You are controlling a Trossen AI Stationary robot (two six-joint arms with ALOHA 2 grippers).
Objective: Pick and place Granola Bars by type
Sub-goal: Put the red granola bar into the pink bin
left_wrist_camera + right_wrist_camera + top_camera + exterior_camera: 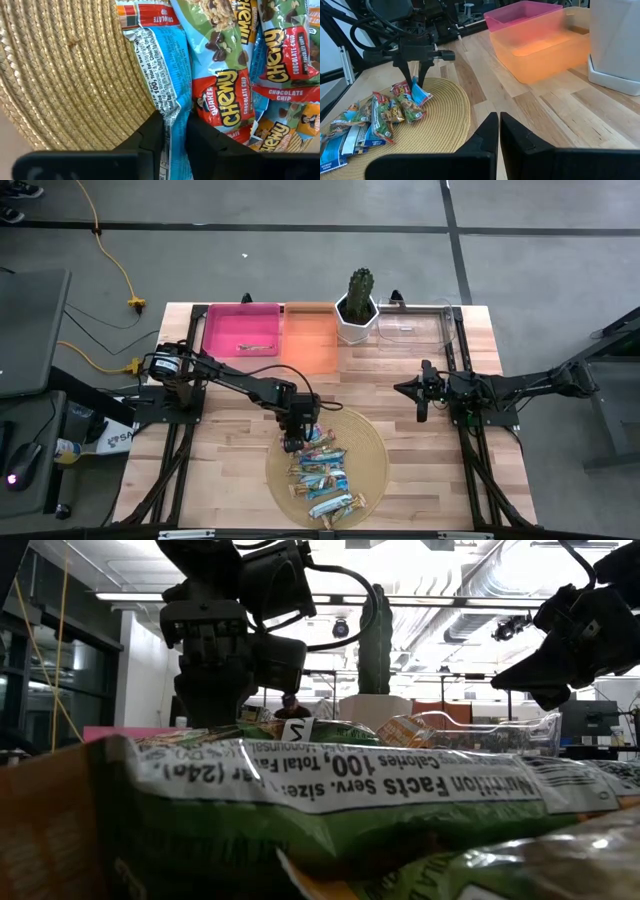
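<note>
Left tool [174,131] pinching blue-wrapped granola bar [162,75] on woven mat [60,75], right tool [499,131] shut, empty.

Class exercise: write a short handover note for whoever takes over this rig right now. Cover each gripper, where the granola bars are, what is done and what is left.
Left gripper: down at the woven mat's left edge, fingers pinching a blue-wrapped bar.
Right gripper: shut, empty, waiting over bare table on the right.
Granola bars: piled on the mat.
Done: one item lies in the pink bin; orange bin looks empty.
Left: lift this bar, then sort the pile.
</note>
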